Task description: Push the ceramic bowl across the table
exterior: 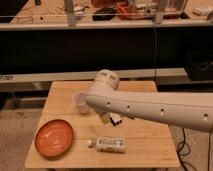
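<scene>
Orange-red ceramic bowl point(54, 137) at the lower left of the frame, lying flat on the light-wood table point(145, 147) close to its front left corner, rim up. Touched by nothing; bare plank all round it.

White arm point(150, 107) reaching in from the right edge of the frame, slanting up and left across the middle of the table to a rounded joint above the table's centre. Gripper point(105, 118) tucked below that joint, over the middle of the table, mostly hidden under the arm, only a pale yellowish bit showing. Wide or narrow: cannot tell. Well apart from the bowl, up and to the right of it.

Translucent plastic cup point(79, 101) upright just left of the joint, its right side covered by the arm, above and to the right of the bowl. Small dark-and-white packet point(117, 119) just right of the gripper, partly under the arm. White tube point(111, 144) lying on its side near the front edge, lower centre of the frame, with a small round white cap point(90, 143) just beside its left end. Cap and tube to the right of the bowl, near it but not touching, between bowl and the table's bare right half.

Light-wood bench point(100, 24) with clutter across the top of the frame, behind the table. Black cable point(183, 145) hanging at the lower right, past the table's edge.
</scene>
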`<state>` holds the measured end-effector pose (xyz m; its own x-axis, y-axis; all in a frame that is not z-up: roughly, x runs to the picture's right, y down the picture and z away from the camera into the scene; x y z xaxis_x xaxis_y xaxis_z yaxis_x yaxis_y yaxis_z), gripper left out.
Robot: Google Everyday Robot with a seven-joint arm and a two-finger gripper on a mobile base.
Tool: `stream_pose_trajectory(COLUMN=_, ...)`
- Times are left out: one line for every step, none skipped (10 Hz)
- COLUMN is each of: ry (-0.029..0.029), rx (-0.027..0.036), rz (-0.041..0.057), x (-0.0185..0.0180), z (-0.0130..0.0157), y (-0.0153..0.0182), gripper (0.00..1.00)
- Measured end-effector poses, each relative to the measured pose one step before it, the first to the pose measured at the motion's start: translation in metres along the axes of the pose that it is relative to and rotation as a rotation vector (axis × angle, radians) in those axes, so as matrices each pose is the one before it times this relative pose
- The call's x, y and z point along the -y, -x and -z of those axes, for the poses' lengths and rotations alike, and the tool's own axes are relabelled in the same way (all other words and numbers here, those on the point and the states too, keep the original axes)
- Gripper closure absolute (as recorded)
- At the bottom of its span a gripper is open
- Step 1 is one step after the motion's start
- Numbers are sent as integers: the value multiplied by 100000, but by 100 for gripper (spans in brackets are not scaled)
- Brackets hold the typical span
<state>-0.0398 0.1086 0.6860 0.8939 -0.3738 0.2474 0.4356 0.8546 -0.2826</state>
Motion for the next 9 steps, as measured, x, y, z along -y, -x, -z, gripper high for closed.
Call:
stream_pose_trajectory(ry=-960, rx=1683, rz=1743, x=366, z=-845, y=1012, gripper=22)
stream_pose_trajectory(ry=-750, rx=1155, rz=485, x=177, z=-216, y=121, gripper=27)
stream_pose_trajectory(ry=-952, rx=1438, rz=518, x=192, z=-231, y=91, gripper=36)
stream_pose_trajectory(ry=-939, rx=1535, rz=908, x=207, z=-334, y=255, gripper=48)
stream_pose_trajectory(ry=-930, rx=320, rz=719, x=-255, z=-293, y=126, gripper=58)
stream_pose_trajectory(ry=-728, rx=234, rz=54, x=-318, z=-356, y=-6, gripper=65)
stream_pose_trajectory(ry=-1134, rx=834, rz=520, x=-205, z=-591, y=350, gripper=76)
stream_pose_trajectory(ry=-1037, rx=2083, rz=1264, x=111, z=-639, y=845, gripper=88)
stream_pose_trajectory(ry=-216, rx=1363, rz=73, x=-186, z=-531, y=169, gripper=96)
